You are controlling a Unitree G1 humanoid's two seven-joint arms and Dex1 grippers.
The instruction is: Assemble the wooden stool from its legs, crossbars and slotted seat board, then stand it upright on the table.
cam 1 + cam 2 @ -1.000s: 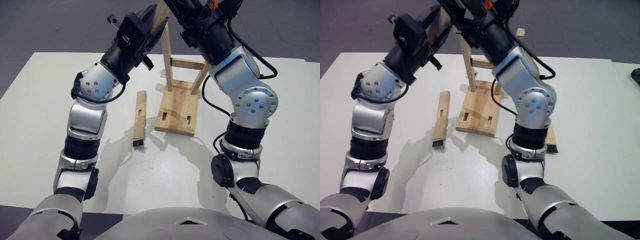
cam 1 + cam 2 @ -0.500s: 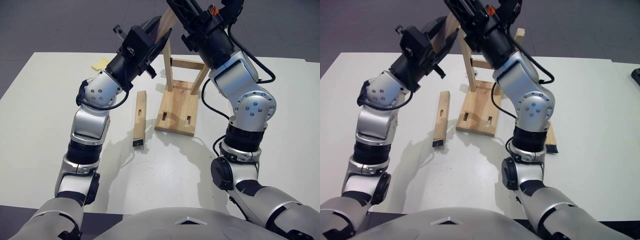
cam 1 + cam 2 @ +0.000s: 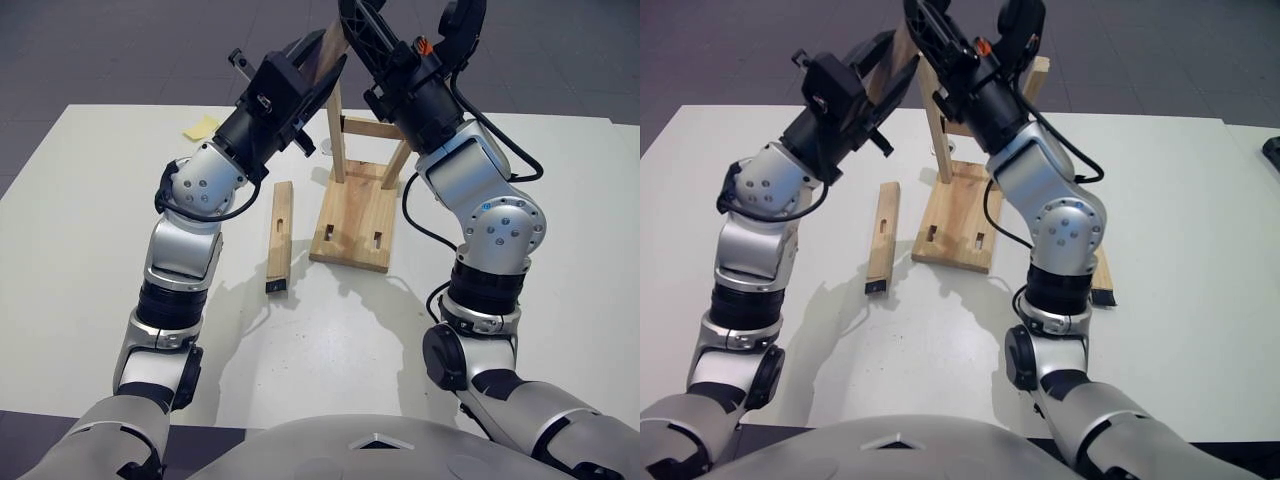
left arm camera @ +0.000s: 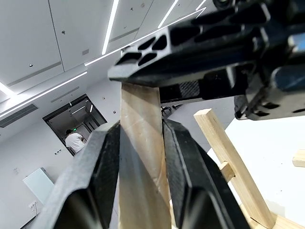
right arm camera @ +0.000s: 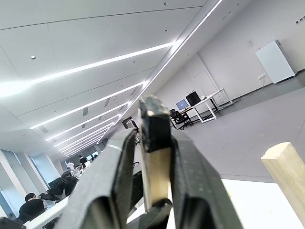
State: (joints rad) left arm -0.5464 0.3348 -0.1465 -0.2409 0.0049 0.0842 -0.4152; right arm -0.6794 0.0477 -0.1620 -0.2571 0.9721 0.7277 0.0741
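The slotted seat board [image 3: 350, 228] lies flat on the table. Two legs stand in it: an upright leg [image 3: 337, 135] and a slanted leg [image 3: 402, 160], joined by a crossbar [image 3: 376, 127]. My right gripper [image 5: 153, 143] is closing on the black-capped upper end of a loose wooden piece, high above the board [image 3: 352, 25]. My left gripper [image 3: 318, 62] is shut on the same wooden piece [image 4: 142, 162], tilted, with its upper end in the right gripper. A loose slotted leg [image 3: 279, 237] lies left of the board.
Another wooden piece with a black end [image 3: 1102, 283] lies on the table behind my right arm. A yellow note [image 3: 203, 127] sits at the back left. The near half of the white table [image 3: 330, 350] is bare.
My left arm has barely moved, keeping its wooden piece near the top of the upright leg. The right gripper is closing on that piece and has shifted only slightly.
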